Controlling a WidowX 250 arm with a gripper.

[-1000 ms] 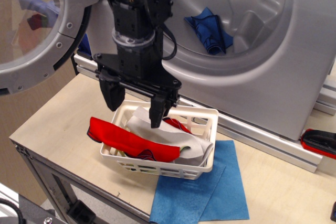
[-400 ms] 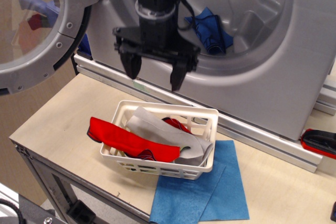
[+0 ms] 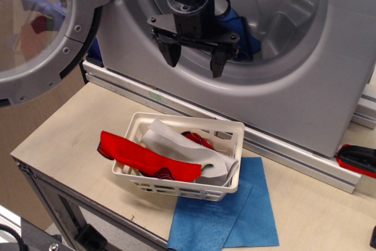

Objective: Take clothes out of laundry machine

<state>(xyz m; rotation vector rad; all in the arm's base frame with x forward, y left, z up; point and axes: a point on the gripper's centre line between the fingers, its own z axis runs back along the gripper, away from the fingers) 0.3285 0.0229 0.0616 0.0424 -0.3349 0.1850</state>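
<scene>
Pincer: the black pincer (image 3: 195, 62) hangs spread and empty before the drum mouth, its two fingers pointing down.
Clothes: the royal-blue cloth (image 3: 242, 32) lies crumpled inside the drum, partly hidden behind the arm.
Laundry machine: the silver-grey laundry machine (image 3: 329, 80) has a smooth moulded drum; its round glass door (image 3: 41, 27) stands swung out at left.
Basket: a white slotted plastic basket (image 3: 226, 185) holds a red cloth (image 3: 141, 158) and a grey cloth (image 3: 170, 140).
Worktop: the pale wooden worktop (image 3: 64, 139) carries a flat light-blue sheet (image 3: 235, 221).
</scene>
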